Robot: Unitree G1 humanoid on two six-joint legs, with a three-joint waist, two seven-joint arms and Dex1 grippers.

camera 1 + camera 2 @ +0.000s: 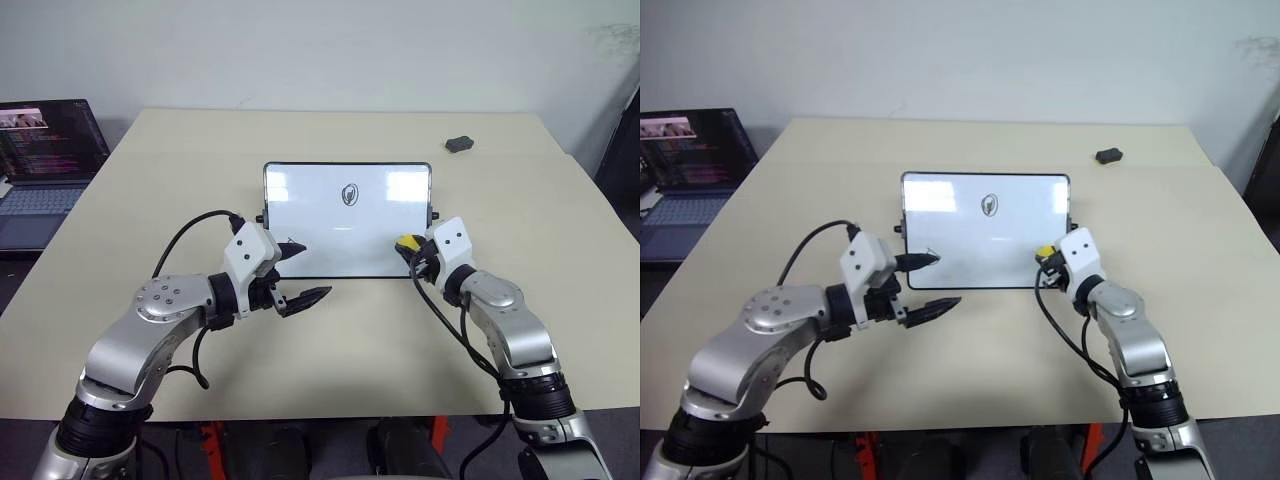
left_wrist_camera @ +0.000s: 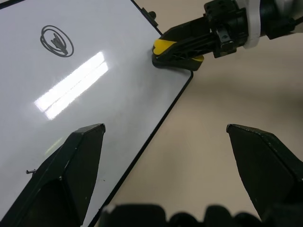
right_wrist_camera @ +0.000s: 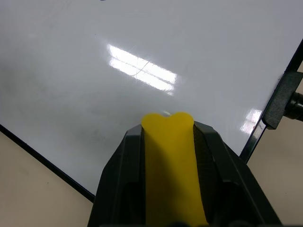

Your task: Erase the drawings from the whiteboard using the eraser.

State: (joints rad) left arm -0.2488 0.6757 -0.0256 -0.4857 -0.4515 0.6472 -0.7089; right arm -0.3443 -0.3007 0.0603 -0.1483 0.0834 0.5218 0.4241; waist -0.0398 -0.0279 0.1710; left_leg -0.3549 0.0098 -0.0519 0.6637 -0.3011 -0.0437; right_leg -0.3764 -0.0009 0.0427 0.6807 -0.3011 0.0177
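Note:
The whiteboard stands propped up in the middle of the table, black-framed and glossy. One drawing, a scribbled oval, sits near its far edge, midway across; the same oval appears in the left wrist view. My right gripper is shut on the yellow eraser, which rests at the board's near right corner. From the right wrist, the eraser pokes out between the fingers over bare white board. My left gripper stands open over the board's near left edge, holding nothing.
A small dark grey lump lies at the far right of the beige table. An open laptop stands off the table's left side. Black knobs stick out from the board's sides.

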